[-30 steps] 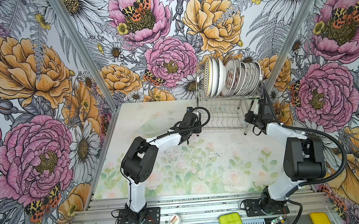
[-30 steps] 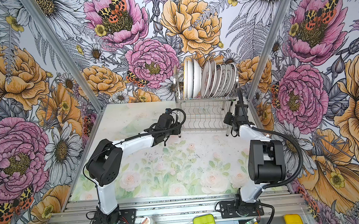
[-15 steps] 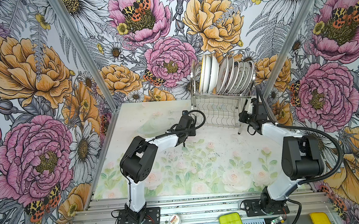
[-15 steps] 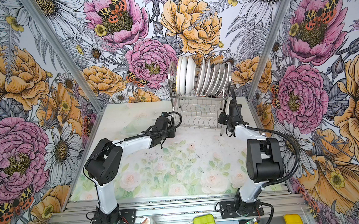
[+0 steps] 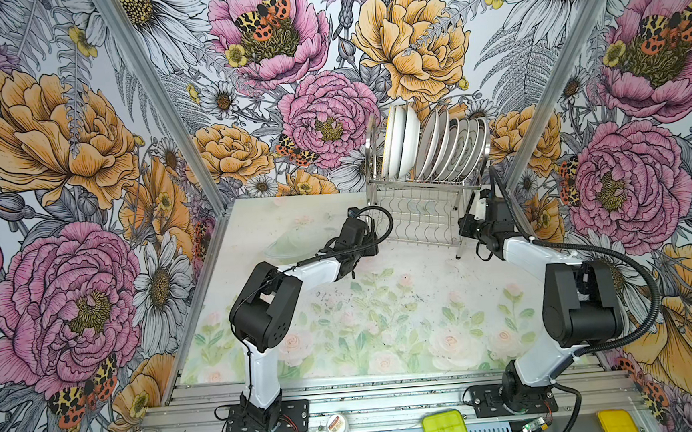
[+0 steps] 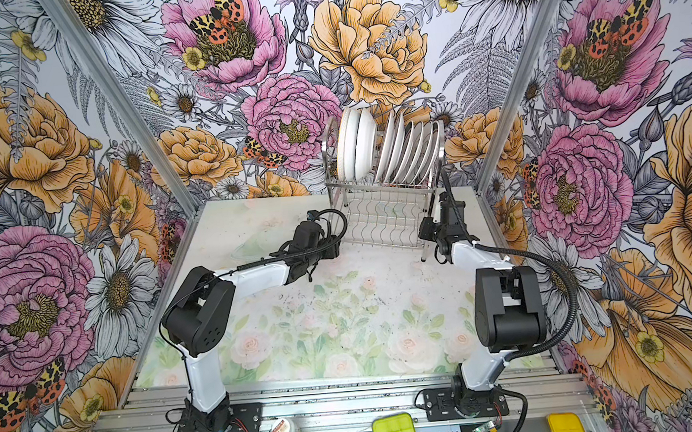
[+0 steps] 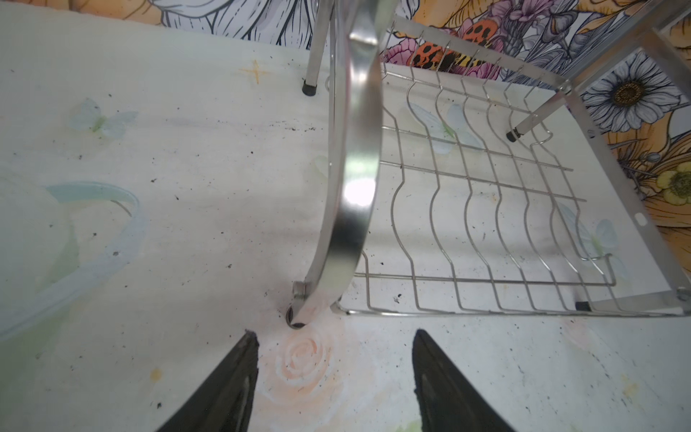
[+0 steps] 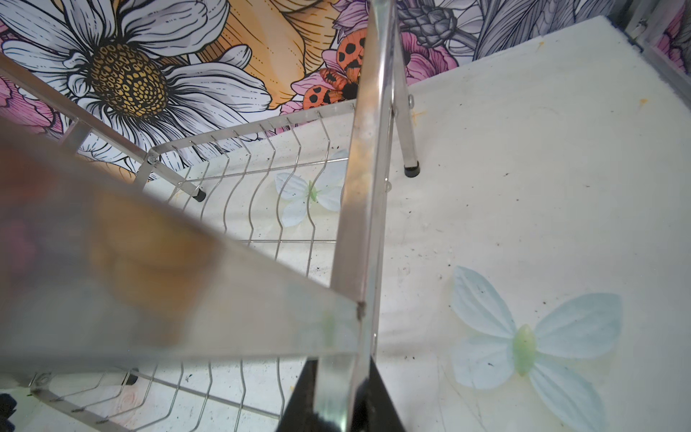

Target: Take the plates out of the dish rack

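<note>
Two black fingers of the right gripper pinch a steel upright of the dish rack. Opposite, the left gripper gapes empty, the rack's foot and arched band dead ahead. Up top the plates stand on edge; rack sits back-right on the table.

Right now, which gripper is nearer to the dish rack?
Right. The right gripper is clamped on an upright of the dish rack; the left gripper stands open just short of its foot.

The dish rack upright hides most of the right fingers, apparently gripping it.
</note>
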Tool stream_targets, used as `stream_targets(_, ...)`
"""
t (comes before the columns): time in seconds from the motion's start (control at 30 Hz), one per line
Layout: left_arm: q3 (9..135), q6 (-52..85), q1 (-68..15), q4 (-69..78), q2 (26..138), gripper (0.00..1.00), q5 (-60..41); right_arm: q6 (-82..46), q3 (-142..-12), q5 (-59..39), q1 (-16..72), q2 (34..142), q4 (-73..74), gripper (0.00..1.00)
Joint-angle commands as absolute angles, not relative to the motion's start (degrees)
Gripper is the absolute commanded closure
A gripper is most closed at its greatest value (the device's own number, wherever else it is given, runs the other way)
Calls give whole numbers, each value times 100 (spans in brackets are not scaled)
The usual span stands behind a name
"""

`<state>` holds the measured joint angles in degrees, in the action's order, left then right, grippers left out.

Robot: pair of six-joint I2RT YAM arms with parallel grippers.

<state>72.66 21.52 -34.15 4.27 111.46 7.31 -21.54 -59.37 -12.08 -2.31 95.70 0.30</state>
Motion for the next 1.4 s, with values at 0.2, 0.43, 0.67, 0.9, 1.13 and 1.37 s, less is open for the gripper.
stream_targets(0.2,8211,1934,-3131,888,11785,55,506,-2618,-5687,-1686,-73,9646,13,86)
stream_targets(0.43,8298,1888,-3103,849,11987,67,394,-2621,-5684,-1777,-64,9705,61,86)
stream_targets(0.67,8032,1830,-3082,851,11870,91,231,-2570,-5774,-1892,0,9806,62,86)
stream_targets(0.9,7666,1846,-2997,967,11704,99,101,-2408,-5891,-2027,193,9960,77,86)
stream_targets(1.13,7117,1838,-2957,1004,11278,100,206,-2444,-5939,-2063,262,9981,142,86)
stream_targets(1.37,6403,1856,-2936,1044,10626,100,372,-2620,-6118,-2112,455,10149,299,86)
